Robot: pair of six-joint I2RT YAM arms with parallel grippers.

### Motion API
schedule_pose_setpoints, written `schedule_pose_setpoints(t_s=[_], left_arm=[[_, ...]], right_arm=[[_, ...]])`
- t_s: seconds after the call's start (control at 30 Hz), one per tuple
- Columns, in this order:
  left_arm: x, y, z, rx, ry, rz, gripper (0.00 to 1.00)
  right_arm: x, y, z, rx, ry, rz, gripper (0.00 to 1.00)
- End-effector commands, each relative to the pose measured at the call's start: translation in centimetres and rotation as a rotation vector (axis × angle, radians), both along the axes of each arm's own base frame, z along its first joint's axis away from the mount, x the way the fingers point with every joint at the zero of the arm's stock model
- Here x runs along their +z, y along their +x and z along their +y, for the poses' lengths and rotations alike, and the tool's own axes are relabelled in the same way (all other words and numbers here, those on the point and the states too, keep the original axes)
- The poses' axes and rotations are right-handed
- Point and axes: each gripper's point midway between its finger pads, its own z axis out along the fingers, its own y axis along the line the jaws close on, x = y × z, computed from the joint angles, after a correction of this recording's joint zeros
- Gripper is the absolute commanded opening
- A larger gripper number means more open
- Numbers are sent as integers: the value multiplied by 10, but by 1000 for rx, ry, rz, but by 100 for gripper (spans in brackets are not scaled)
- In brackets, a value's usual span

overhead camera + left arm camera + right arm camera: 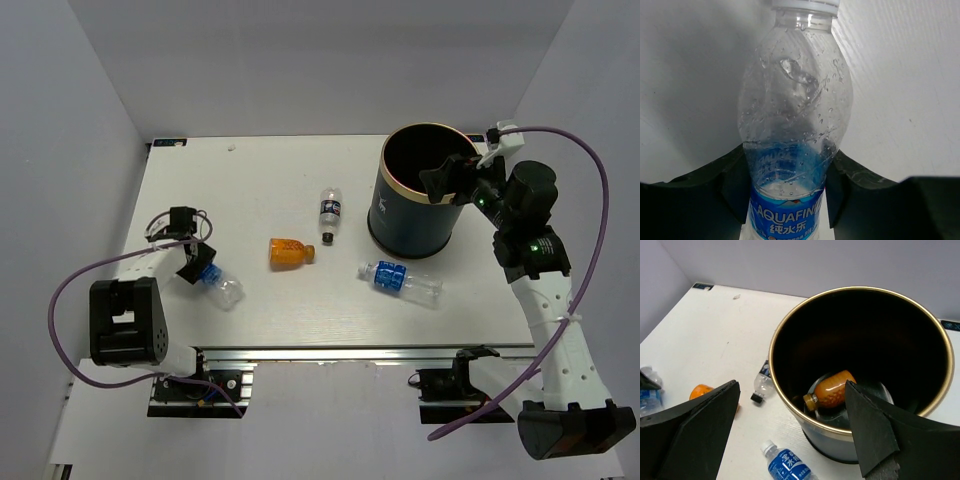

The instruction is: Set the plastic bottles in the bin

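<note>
Left gripper (198, 266) pinching Aquafina bottle (220, 287), lower left, on table (250, 180). Right gripper (452, 178) spread, empty, over bin (405, 215), upper right; orange bottle (834, 388) inside. Next, likely: lift, carry across, drop into bin.

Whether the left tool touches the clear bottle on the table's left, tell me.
Touching. The left wrist view shows the left tool closed on the clear bottle, both fingers pressed against its sides.

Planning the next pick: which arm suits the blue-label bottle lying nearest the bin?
Right. The right gripper hangs open over the bin, close to that bottle; the left gripper straddles another bottle across the table.
</note>
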Motion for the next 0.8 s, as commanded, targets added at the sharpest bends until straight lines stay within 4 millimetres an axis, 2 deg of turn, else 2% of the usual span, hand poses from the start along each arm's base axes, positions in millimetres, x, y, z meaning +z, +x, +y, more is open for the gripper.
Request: schedule_pose_setpoints(t_s=[0.0, 0.07, 0.1, 0.13, 0.17, 0.2, 0.23, 0.27, 0.3, 0.33, 0.37, 0.4, 0.43, 0.47, 0.53, 0.57, 0.63, 0.67, 0.7, 0.73, 0.77], left_arm=[[41, 35, -8, -77, -16, -115, 36], [79, 53, -15, -124, -34, -224, 34], [101, 65, -22, -170, -35, -292, 32], [135, 82, -29, -205, -41, -389, 30], [169, 94, -36, -222, -51, -500, 26], [193, 101, -59, -279, -65, -572, 25], [236, 113, -71, -319, -63, -686, 25], [262, 120, -85, -365, -61, -760, 25], [293, 124, -118, -463, -54, -853, 26], [336, 127, -136, -517, -50, -955, 27], [354, 135, -155, -589, -29, -1015, 28], [373, 128, -191, -703, -77, -1069, 28], [400, 131, -212, -773, -101, -1156, 28], [413, 125, -238, -840, -141, -1199, 28], [442, 116, -269, -934, -175, -1300, 28], [451, 113, -297, -994, -178, -1364, 29], [460, 113, -322, -1030, -186, -1416, 34], [484, 102, -340, -1070, -194, -1494, 34], [466, 117, -363, -1102, -207, -1455, 35], [467, 117, -380, -1153, -229, -1459, 36], [498, 107, -394, -1182, -240, -1517, 36]], right_arm=[[14, 0, -19, -130, 47, -39, 89], [8, 2, -33, -226, 83, -10, 89], [4, 5, -51, -334, 90, -1, 89], [2, 5, -60, -391, 98, 8, 89], [-3, 6, -81, -521, 115, 26, 89], [-4, 6, -94, -597, 119, 30, 89], [-2, 4, -105, -662, 122, 29, 89], [-1, 2, -116, -731, 128, 32, 89], [-4, -5, -137, -853, 108, 45, 89], [-1, -10, -148, -913, 119, 38, 89], [1, -19, -164, -1014, 128, 25, 89], [-4, -28, -174, -1075, 120, 42, 89], [-3, -38, -182, -1129, 154, 30, 89], [-4, -48, -194, -1214, 156, 17, 89], [-13, -59, -203, -1274, 167, 24, 89], [-13, -65, -205, -1287, 191, 15, 89], [-24, -68, -206, -1290, 188, 28, 89], [-25, -71, -205, -1284, 200, 24, 89], [-29, -71, -205, -1284, 198, 30, 89], [-32, -72, -205, -1282, 197, 34, 89], [-37, -70, -203, -1270, 189, 44, 89]])
